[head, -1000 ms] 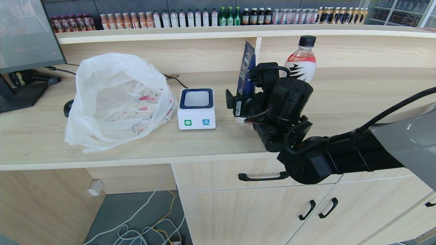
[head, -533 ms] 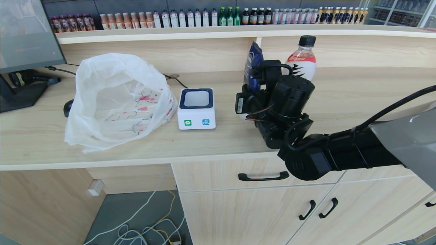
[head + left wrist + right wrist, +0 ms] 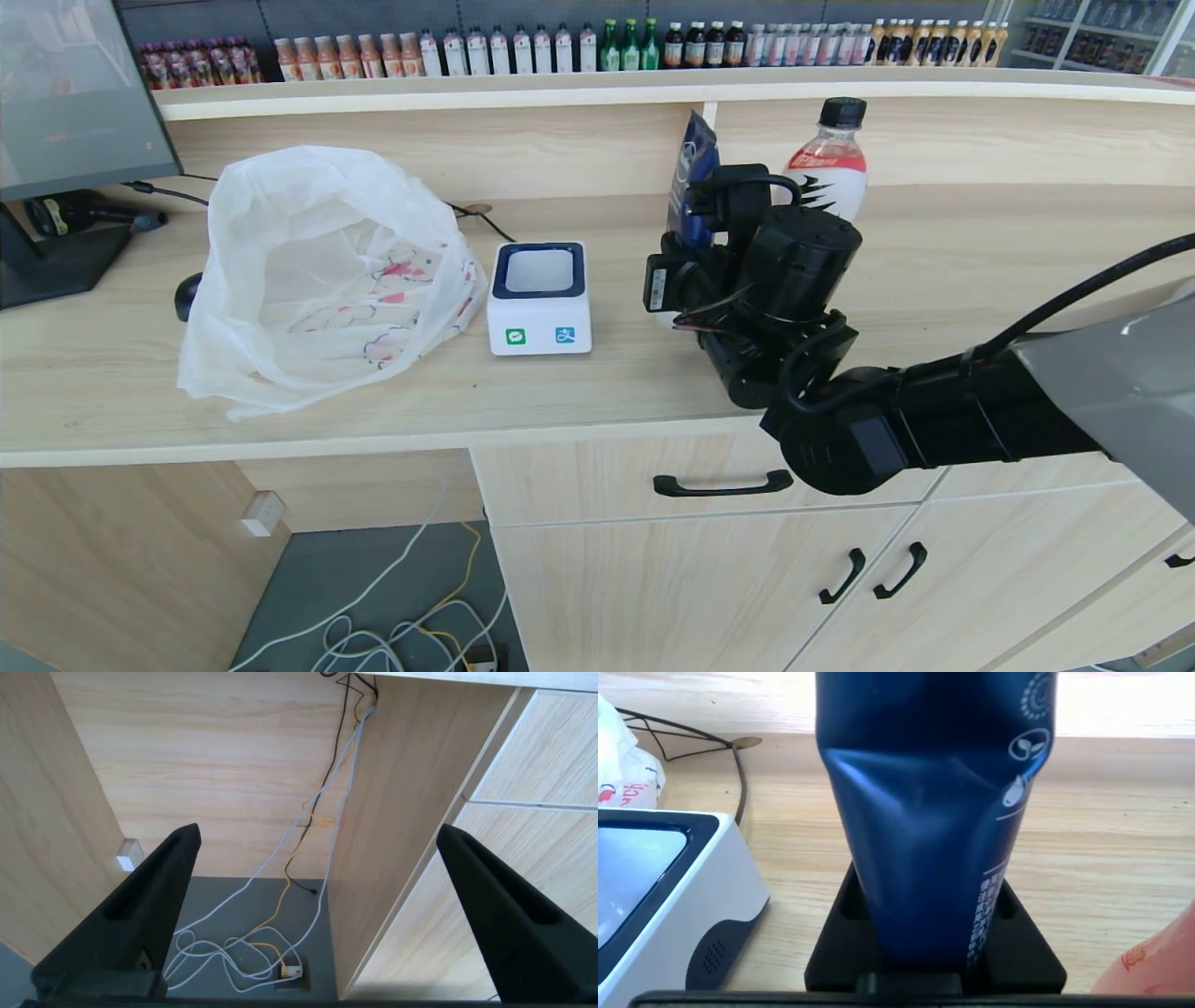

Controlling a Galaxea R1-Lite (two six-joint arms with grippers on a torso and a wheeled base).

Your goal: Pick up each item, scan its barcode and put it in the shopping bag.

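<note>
"Blue pouch is in hand, then?"

"Yes. The right gripper is pinching it low down. It holds the pouch upright toward the back edge of the counter, between the scanner and the bottle. Whether its base is off the counter I cannot tell."

"So how far along, by your reckoning?"

"Early, I judge. Of 3 steps for this item, only the pick-up looks done. The pouch is beside the scanner, not over its window, so the scan is not yet done. After that comes the drop into the shopping bag toward the counter's left end."

"Anything in the bag?"

"Cannot say. Its mouth gapes and a printed pattern shows through the plastic, but I make out no item inside. The bottle stands untouched near the back edge, just right of the pouch, so at least 1 more full round is left."

"And the left gripper?"

"Fingers spread wide, holding nothing, below the counter's front edge above loose cables."
</note>
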